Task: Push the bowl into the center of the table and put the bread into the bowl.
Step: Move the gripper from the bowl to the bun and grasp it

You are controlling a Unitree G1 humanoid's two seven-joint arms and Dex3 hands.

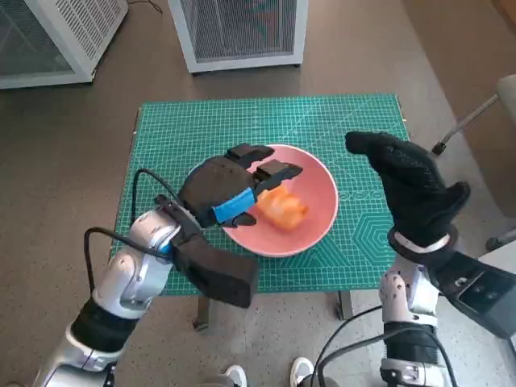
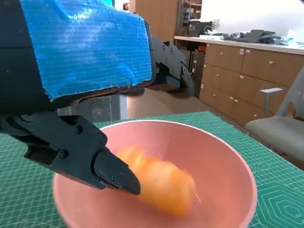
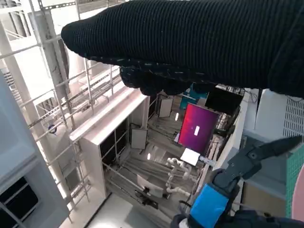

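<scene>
Right hand (image 3: 190, 42) is just a dark knitted band across one edge here, fingers barely showing. Past it there's a tilted room with metal racking (image 3: 61, 109) and a glowing pink screen (image 3: 194, 130). The left hand (image 3: 213, 202), blue tape on its back, pokes in at the opposite edge.

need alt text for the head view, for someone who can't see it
A pink bowl sits near the middle of a green cutting mat on a small table, with an orange piece of bread inside it. The robot's left hand hovers open over the bowl beside the bread, while its gloved right hand is raised off to the side, holding nothing.
</scene>
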